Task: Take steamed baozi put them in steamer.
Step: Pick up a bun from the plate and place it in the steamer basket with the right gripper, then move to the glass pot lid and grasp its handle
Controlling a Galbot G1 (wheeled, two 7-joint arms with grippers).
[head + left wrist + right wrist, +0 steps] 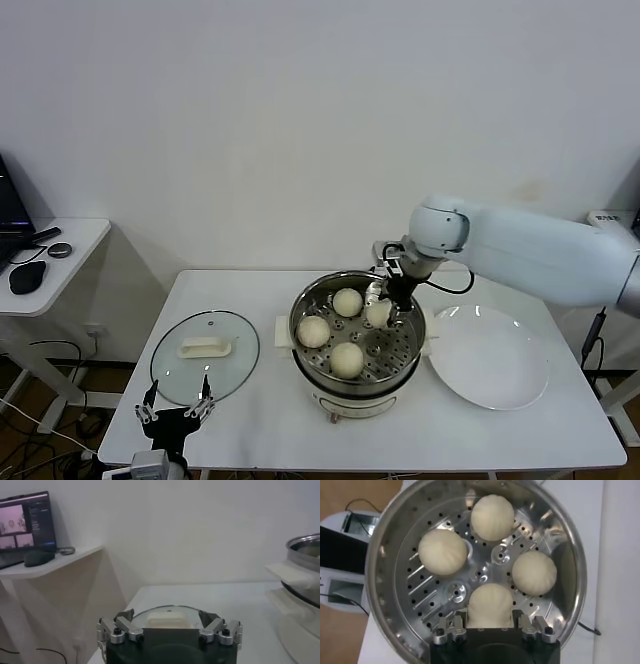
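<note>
1. Steamer (357, 345) is used as the ref point here, it's sat mid-table (250, 420). 3 baozi are already resting on the perforated tray (427, 600) inside: one (347, 302) at the far side, one (313, 331) on the lid side, one (347, 360) at the near side.
2. 4th baozi (490, 606) is seen inside the steamer too, on the plate side, w/ the right gripper (490, 629) clenched around it. Whether it's touching the tray yet can't be told.
3. Plate (490, 358), just beside the steamer on the robot's right, has no buns on it.
4. So approx 3 of 4 done; prob. only the release + pulling the arm out is left.
5. Left gripper (170, 630) is parked w/ fingers spread, nothing held, near the glass lid (205, 345), well apart from the steamer.
</note>
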